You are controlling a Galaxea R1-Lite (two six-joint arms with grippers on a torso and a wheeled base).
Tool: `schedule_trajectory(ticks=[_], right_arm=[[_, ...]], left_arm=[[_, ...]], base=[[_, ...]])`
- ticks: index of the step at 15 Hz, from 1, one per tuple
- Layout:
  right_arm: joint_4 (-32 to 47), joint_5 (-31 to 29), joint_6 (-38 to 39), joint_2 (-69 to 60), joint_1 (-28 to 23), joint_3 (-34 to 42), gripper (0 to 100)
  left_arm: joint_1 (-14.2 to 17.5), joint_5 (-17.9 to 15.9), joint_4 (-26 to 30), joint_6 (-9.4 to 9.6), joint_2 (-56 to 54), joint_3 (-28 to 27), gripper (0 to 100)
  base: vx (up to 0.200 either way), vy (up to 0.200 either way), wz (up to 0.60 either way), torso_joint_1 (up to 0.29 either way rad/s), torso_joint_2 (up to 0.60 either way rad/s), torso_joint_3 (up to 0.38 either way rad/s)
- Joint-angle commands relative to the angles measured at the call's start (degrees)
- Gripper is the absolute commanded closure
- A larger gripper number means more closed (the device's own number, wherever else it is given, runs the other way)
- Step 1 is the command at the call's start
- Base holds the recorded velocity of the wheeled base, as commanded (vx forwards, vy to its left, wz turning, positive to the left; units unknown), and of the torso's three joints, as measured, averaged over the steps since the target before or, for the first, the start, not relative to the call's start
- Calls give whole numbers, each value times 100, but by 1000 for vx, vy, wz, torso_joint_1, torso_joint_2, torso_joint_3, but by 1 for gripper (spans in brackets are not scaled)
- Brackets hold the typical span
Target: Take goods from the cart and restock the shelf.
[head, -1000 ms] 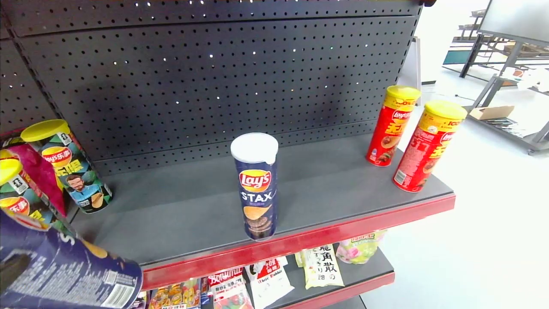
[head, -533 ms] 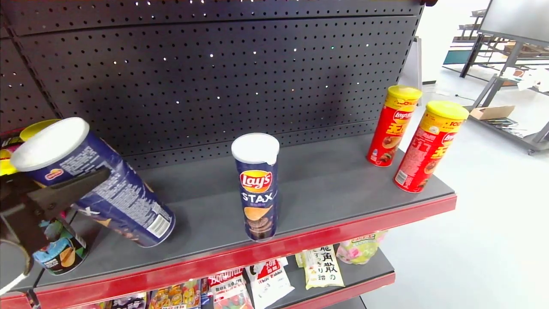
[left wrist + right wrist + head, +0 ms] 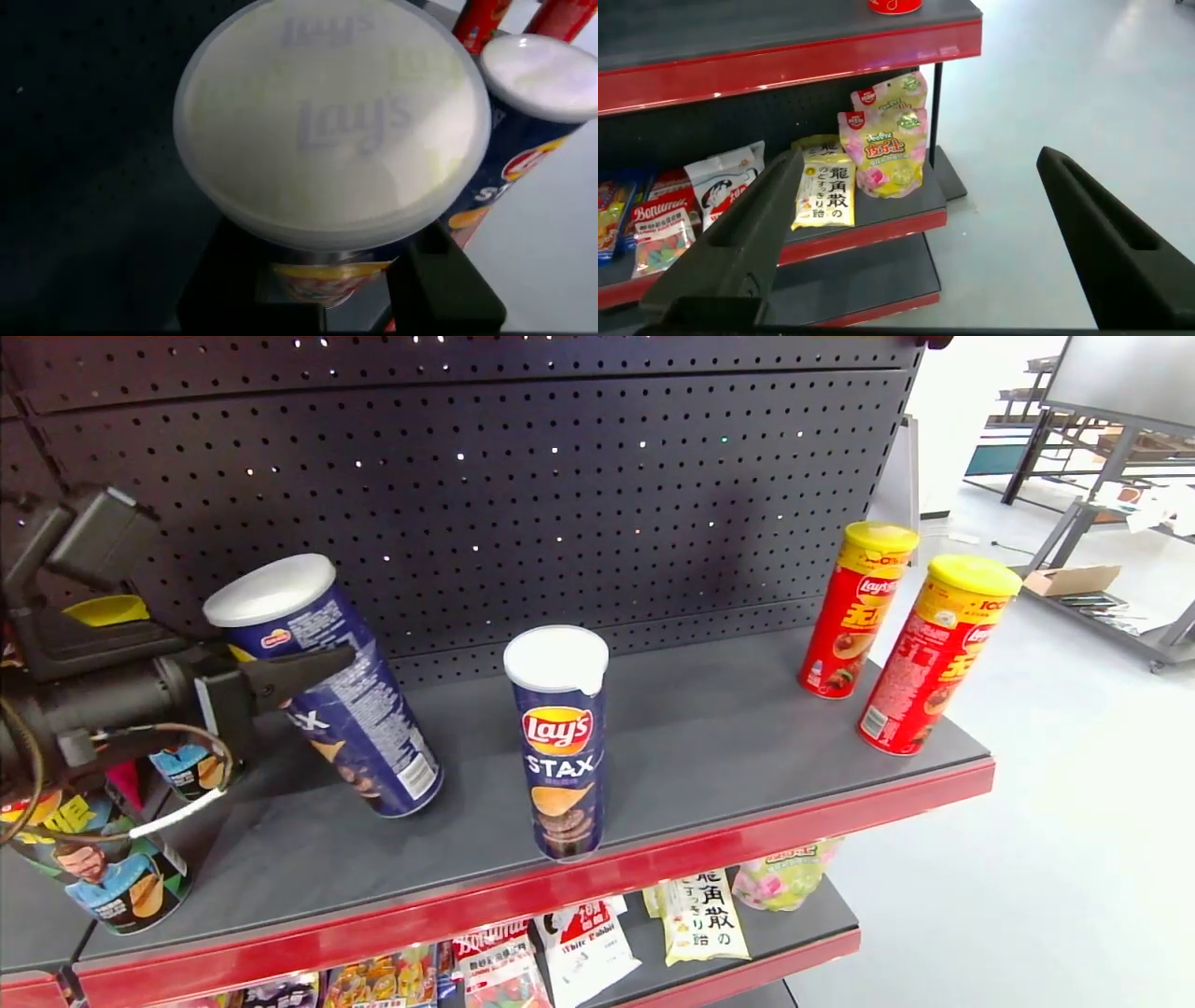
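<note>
Blue can point(image 3: 327, 686) w/ white lid is pinched in L gripper point(image 3: 317, 649). It's tilted, lid end leaning toward robot's left, base down at the shelf point(image 3: 709, 747) deck, left of centre. Can't tell if base touches deck or sits just above. One black finger point(image 3: 308, 665) lies across the can's front, in the upper part; the other is hidden behind the can. L wrist view looks down on the lid point(image 3: 332, 117), w/ dark jaws closed on the can body on both sides below it.

2nd blue can point(image 3: 557, 742) stands upright to the right of the held one, near the red lip point(image 3: 653, 863), apart from it. It also shows beside the lid in L wrist view point(image 3: 542, 70).

Rear red can point(image 3: 854, 609) & front red can point(image 3: 934, 653), both w/ yellow lids, stand upright at shelf's right end, close together, not touching. Pegboard point(image 3: 560, 504) backs the shelf.

Printed cans point(image 3: 112, 887) stand at shelf's left end, partly behind the L arm.

R gripper point(image 3: 920, 163) has fingers spread wide, holding nothing, low down facing the lower shelf point(image 3: 868, 238). Snack bags point(image 3: 887, 140) sit there, upright or leaning.
</note>
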Motion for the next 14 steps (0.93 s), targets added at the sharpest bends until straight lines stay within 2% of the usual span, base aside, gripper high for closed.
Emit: schedule_trajectory(ticks=[1,5,8,11,12,14], right_arm=[[0,-1,-1,17,1,0,0],[0,-1,-1,17,1,0,0],[0,-1,-1,17,1,0,0],[0,-1,-1,17,1,0,0],[0,-1,-1,17,1,0,0],[0,8,-1,17,1,0,0]], left_arm=[[-208,17,1,56,801,-525,100],[-269,8,-263,135,2005,-1580,100],[-383,-19,-870,162,2867,-2151,100],[-489,-36,-940,162,3210,-2450,100],[-515,-194,-931,170,3368,-2600,100],[-515,-274,-887,170,3473,-2731,100]], base=[[0,0,0,0,0,0],[0,0,0,0,0,0],[0,0,0,0,0,0],[0,0,0,0,0,0],[0,0,0,0,0,0],[0,0,0,0,0,0]])
